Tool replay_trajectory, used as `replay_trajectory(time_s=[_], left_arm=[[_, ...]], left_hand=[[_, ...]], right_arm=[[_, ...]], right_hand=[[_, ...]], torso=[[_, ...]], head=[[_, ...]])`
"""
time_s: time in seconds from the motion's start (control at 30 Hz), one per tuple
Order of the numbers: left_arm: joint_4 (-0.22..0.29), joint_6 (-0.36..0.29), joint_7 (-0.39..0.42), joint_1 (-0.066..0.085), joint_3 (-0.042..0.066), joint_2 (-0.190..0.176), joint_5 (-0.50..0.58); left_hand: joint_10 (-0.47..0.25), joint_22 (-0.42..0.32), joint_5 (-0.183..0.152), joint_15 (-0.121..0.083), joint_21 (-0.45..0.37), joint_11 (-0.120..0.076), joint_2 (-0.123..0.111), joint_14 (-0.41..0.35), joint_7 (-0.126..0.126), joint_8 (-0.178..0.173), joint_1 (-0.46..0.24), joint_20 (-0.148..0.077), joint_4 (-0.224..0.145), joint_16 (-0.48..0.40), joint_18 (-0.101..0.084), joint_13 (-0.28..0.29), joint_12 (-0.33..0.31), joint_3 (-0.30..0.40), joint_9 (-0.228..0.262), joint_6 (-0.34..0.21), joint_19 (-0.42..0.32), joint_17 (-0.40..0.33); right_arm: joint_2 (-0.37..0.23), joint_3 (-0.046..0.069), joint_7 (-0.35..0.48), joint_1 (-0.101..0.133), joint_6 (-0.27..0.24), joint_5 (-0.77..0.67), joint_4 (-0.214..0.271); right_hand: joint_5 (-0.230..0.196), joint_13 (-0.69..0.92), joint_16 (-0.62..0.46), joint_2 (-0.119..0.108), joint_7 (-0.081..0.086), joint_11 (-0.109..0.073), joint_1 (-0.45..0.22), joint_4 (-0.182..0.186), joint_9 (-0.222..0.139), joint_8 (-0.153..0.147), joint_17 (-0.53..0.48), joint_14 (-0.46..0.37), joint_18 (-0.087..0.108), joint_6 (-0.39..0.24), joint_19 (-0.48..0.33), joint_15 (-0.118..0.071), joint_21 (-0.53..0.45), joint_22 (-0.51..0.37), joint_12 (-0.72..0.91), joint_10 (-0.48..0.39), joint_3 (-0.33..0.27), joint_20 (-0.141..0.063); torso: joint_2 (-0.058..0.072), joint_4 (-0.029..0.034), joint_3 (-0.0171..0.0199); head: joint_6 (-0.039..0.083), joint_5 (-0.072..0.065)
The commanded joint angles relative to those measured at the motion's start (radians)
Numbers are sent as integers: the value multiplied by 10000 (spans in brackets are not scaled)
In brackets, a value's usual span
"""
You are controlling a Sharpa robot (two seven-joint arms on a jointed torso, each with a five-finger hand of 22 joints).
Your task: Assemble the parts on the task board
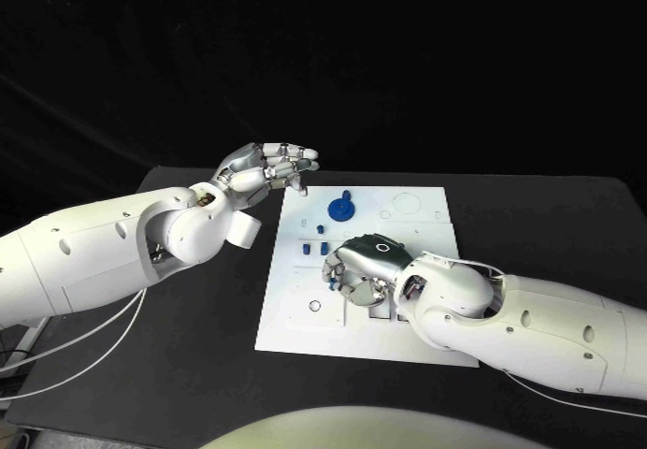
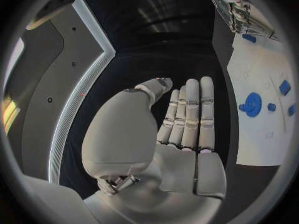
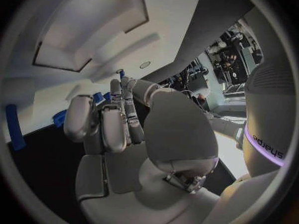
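- Two white arms reach in over the black table (image 1: 162,374), so sort them first: your right hand (image 1: 362,271) is held low over the middle of the flat white task board (image 1: 411,332), while your left hand (image 1: 267,168) hangs raised off the board's far left corner.
- Left hand: the left wrist view shows its palm flat, fingers straight and together, holding nothing. It touches no part.
- Right hand: its fingers are curled down over the board. Whether they pinch a piece I cannot tell; the hand hides whatever is beneath.
- Round blue disc with a small handle (image 1: 344,208) sits on the board's far half, apart from both hands.
- Small blue pegs (image 1: 314,248) stand in a short row just left of the right hand, and one more (image 1: 320,227) stands nearer the disc.
- Judging by this, the step is seating or picking a piece under the right hand. Work slowly and straight down, because the pegs alongside could be knocked by the knuckles.
- Keep the left hand raised until the right lifts clear.
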Motion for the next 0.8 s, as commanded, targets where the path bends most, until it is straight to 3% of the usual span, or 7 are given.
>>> replay_trajectory(time_s=[0.03, 0.8], left_arm=[[16, 216, 22, 0, 6, 7, -42], [26, 274, -61, 1, 6, -15, -42]], left_hand=[[3, -11, -15, 78, -60, 53, 51, 12, 24, -43, -21, 34, -74, -61, 126, -16, -69, -12, -14, -13, 54, -9], [-4, -19, -14, 84, -73, 59, 60, 8, 30, -53, -34, 43, -80, -69, 128, -22, -79, -19, -17, -18, 50, -14]], right_arm=[[15, -2, 7, -16, -51, -244, -49], [-7, -3, 39, -14, 608, -190, -126]], right_hand=[[26, 15, 63, 38, 68, -230, -53, -1, 14, 36, 11, 417, -99, -31, 0, -21, -29, 15, 11, 146, 41, 25], [-16, 52, 57, 12, 67, -229, -116, 1, 44, 62, -28, 410, -95, -24, -16, -13, -46, 15, 7, 150, -10, 36]], torso=[[-6, 13, -5], [-4, 6, -2]], head=[[-14, 1], [-53, 24]])
